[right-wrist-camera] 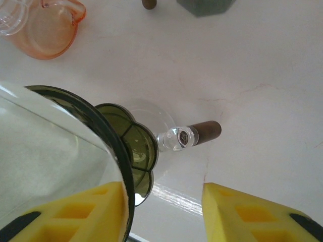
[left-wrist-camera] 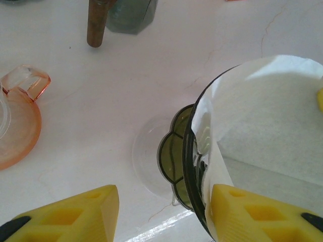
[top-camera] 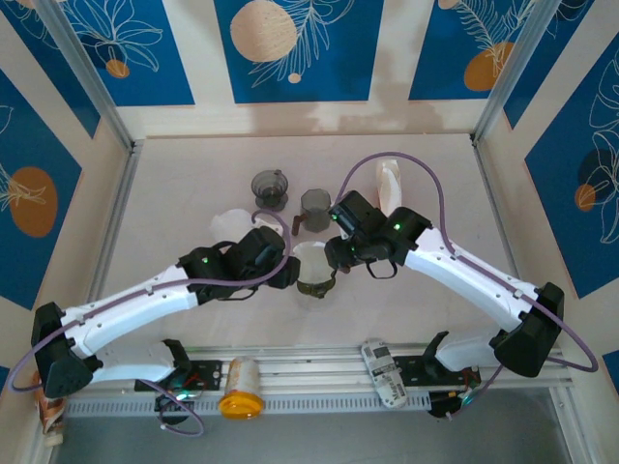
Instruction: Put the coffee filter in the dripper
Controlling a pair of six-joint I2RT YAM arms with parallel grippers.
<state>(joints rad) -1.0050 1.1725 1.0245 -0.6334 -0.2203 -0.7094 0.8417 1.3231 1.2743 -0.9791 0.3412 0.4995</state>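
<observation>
Left wrist view: we see the left gripper (left-wrist-camera: 162, 202) half open, straddling the rim of the dripper (left-wrist-camera: 188, 146), the coffee filter (left-wrist-camera: 272, 111) inside.

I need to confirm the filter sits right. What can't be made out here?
- How deep the filter sits, top view: too small.
- Its right side, left wrist view: cut off by the frame edge.
- Pink dripper, left wrist view: cut off at the left edge.
- Grey dripper, right wrist view: cut off at the top.
</observation>
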